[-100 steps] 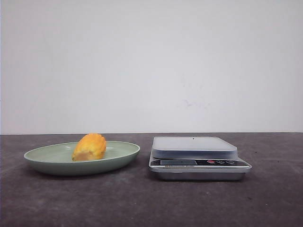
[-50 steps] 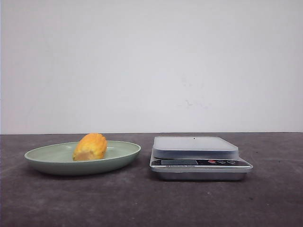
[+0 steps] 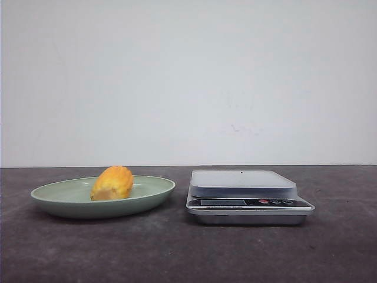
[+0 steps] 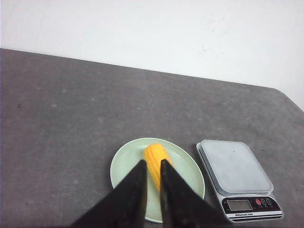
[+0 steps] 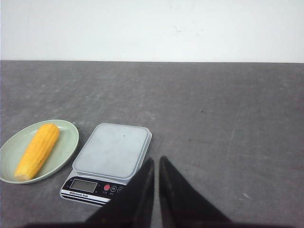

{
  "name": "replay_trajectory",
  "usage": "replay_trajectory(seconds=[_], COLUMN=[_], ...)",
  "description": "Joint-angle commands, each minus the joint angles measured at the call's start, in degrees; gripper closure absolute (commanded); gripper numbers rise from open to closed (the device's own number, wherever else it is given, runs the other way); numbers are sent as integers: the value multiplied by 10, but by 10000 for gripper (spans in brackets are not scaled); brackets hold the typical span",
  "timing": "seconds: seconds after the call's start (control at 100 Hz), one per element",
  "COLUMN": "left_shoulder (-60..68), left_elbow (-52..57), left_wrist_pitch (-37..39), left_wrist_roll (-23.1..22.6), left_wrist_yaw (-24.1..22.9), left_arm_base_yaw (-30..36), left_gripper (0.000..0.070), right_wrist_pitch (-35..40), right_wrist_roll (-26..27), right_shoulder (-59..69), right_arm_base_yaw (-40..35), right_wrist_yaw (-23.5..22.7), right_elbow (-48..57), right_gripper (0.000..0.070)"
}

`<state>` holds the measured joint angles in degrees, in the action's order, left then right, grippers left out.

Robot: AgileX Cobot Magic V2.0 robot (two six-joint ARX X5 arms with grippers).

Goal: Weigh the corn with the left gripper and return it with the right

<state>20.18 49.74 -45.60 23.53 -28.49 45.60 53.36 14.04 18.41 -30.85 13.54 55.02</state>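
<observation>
The corn (image 3: 112,183) is a stubby orange-yellow cob lying in the shallow green plate (image 3: 65,197) on the left of the table. It also shows in the left wrist view (image 4: 154,159) and the right wrist view (image 5: 38,150). The silver kitchen scale (image 3: 242,183) stands just right of the plate with nothing on its platform. My left gripper (image 4: 153,162) hangs well above the plate, jaws a narrow gap apart, empty, the corn showing between them. My right gripper (image 5: 156,159) is shut and empty, above the table by the scale's right front corner (image 5: 137,175). Neither gripper shows in the front view.
The dark grey table (image 3: 177,253) runs back to a white wall (image 3: 188,82). The plate (image 4: 128,175) and the scale (image 4: 235,171) sit side by side with a small gap. The table's right edge shows in the left wrist view (image 4: 290,97).
</observation>
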Motion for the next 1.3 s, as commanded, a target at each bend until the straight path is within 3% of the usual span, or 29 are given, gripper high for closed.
replay_trajectory(seconds=[0.0,0.15,0.41,0.66,0.8,0.9,1.29], left_shoulder=[2,-7,-40,-142,-191,-200,-200], left_elbow=[6,5,-70,-281,-390,-436,-489], left_wrist_pitch=[5,6,63,229,322,354,349], left_wrist_roll=[-4,-4,-13,-106,-123,-125,-138], left_wrist_yaw=[0,0,6,168,238,239,243], left_arm_base_yaw=[4,-24,-251,-408,-440,-446,-449], left_gripper=[700,700,700,700,700,700,700], right_wrist_pitch=[-7,-7,-7,-7,-7,-7,-7], right_wrist_roll=[9,9,9,9,9,9,9], right_shoulder=[2,2,2,2,2,2,2], right_arm_base_yaw=[-4,-4,-4,-4,-4,-4,-4], right_wrist_yaw=[0,0,0,0,0,0,0], right_elbow=[7,7,7,7,7,7,7], right_gripper=[690,690,690,690,690,690,690])
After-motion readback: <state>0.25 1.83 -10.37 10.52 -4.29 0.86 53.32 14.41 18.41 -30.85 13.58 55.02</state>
